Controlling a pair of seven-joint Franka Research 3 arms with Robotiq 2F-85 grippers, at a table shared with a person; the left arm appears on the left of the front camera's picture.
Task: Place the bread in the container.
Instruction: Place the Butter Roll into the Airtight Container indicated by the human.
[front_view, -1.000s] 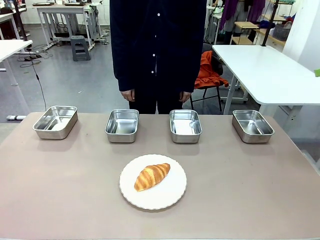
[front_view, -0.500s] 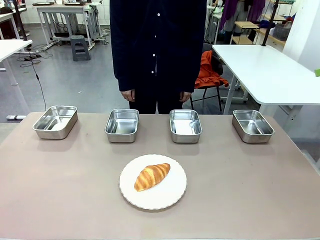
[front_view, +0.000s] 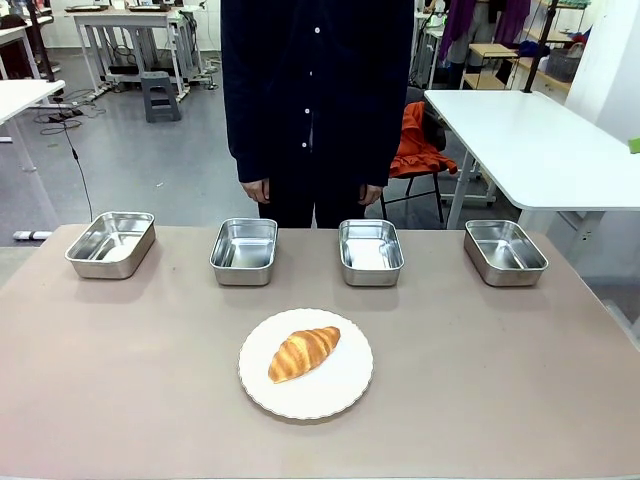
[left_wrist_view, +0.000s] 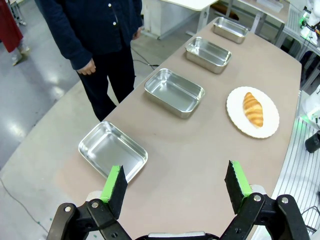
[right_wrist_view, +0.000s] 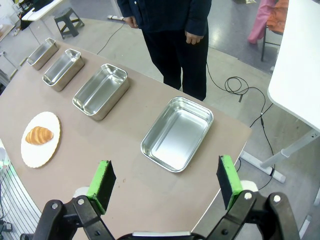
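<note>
Steel trays, four in one row, counted from the robot's left: first tray (front_view: 111, 243), second tray (front_view: 244, 250), third tray (front_view: 370, 251), fourth tray (front_view: 505, 251). Plate (front_view: 330, 390), one. Croissant (front_view: 303, 352), one. Table (front_view: 150, 380), one. Person (front_view: 315, 90), one, with two hands: a hand (front_view: 257, 190) at picture left, a hand (front_view: 369, 192) at picture right. Grippers, two: left gripper (left_wrist_view: 176, 170) and right gripper (right_wrist_view: 164, 165), each with two green pads (left_wrist_view: 116, 185).

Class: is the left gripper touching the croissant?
Apart. The left wrist view shows the left gripper open in the foreground, the croissant lying well beyond it on the plate.
</note>
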